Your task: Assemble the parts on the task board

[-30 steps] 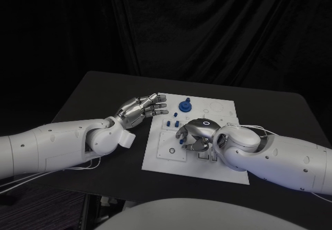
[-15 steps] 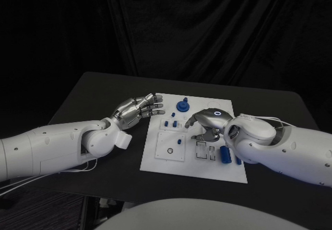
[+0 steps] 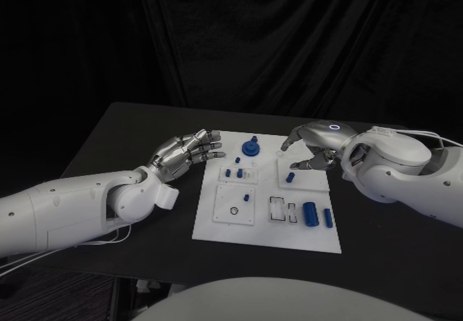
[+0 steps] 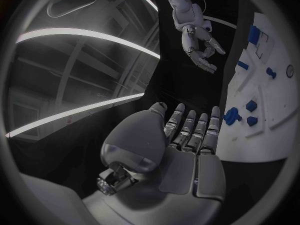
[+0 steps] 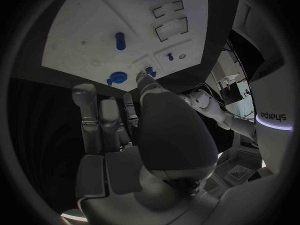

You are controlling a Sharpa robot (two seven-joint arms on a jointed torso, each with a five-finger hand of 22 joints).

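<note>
Head view: white task board (image 3: 217, 224) at table centre carries blue parts, two cylinders (image 3: 310, 212) at 4 o'clock; right hand (image 3: 314, 148), fingers apart and empty, hovers at 1 o'clock, seemingly between placements; left hand (image 3: 185, 154) waits open-fingered at 10 o'clock.

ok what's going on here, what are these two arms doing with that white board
A two-armed robot is assembling small blue parts on the white task board on a black table. Right now neither hand holds anything. The right hand hovers over the board's far right corner with its fingers loosely curled and empty. The left hand waits, open, just off the board's left edge. A blue knob stands near the far edge, and two blue cylinders lie at the near right.
</note>
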